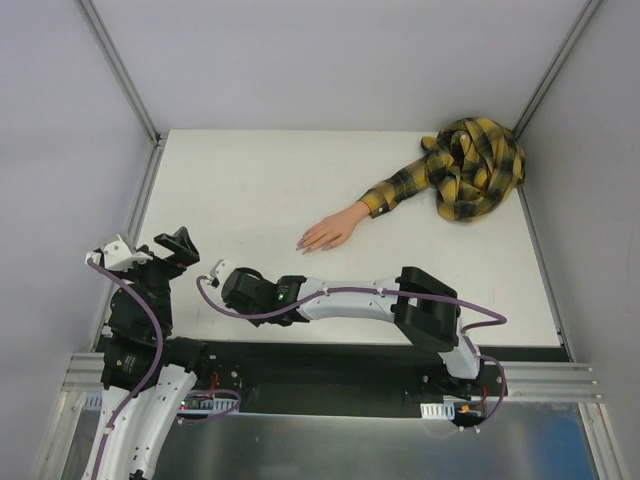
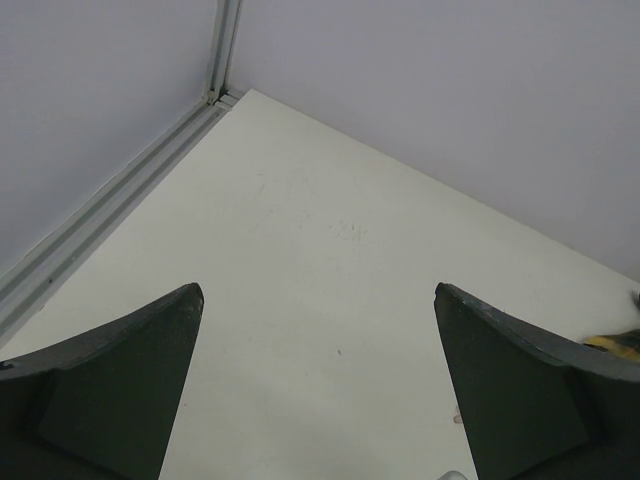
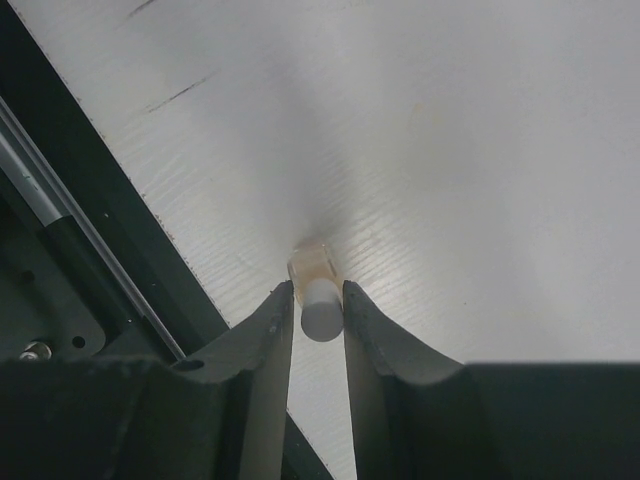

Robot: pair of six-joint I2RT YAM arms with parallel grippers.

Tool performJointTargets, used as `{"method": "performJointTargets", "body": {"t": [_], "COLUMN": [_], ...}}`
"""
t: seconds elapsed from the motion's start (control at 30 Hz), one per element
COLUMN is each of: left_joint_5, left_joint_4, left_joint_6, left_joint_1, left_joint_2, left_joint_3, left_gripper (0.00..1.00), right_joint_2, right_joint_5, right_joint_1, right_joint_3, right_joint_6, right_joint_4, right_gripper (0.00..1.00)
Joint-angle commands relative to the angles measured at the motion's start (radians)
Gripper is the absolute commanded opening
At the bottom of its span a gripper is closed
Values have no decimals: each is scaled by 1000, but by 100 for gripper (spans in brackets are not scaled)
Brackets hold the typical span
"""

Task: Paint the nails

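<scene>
A peach mannequin hand (image 1: 332, 230) lies palm down mid-table, and its pale nails (image 1: 303, 245) point toward the near left. Its yellow-black plaid sleeve (image 1: 395, 192) runs back to a bunched shirt (image 1: 475, 168). My right gripper (image 1: 222, 278) reaches left along the near edge, part open around a small beige bottle (image 1: 218, 268). In the right wrist view the fingertips of that gripper (image 3: 317, 287) stand on both sides of the white cap of the bottle (image 3: 320, 318), which stands on the table. My left gripper (image 1: 150, 250) hovers at the near left, wide open and with nothing in it (image 2: 318, 380).
Grey walls enclose the white table (image 1: 250, 180) on three sides, with aluminium rails (image 2: 215, 70) in the corners. The black base plate and table edge (image 3: 90, 250) run just beside the bottle. The shirt bundle fills the far right corner.
</scene>
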Motion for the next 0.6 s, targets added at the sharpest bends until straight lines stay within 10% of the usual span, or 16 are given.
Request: {"method": "performJointTargets", "body": {"t": [0.0, 0.57], "left_joint_5": [29, 70], "left_joint_4": [13, 12], "left_joint_6": [-1, 3], "left_joint_1": [12, 14], "left_joint_2": [14, 54], "left_joint_3": [6, 15], "left_gripper": [99, 99], "right_joint_2": [6, 7], "right_joint_5": [16, 22], "right_joint_1": [5, 5], "right_joint_3": [32, 10], "right_joint_6": [-7, -9], "right_joint_4": [-4, -4], "right_gripper": [24, 29]}}
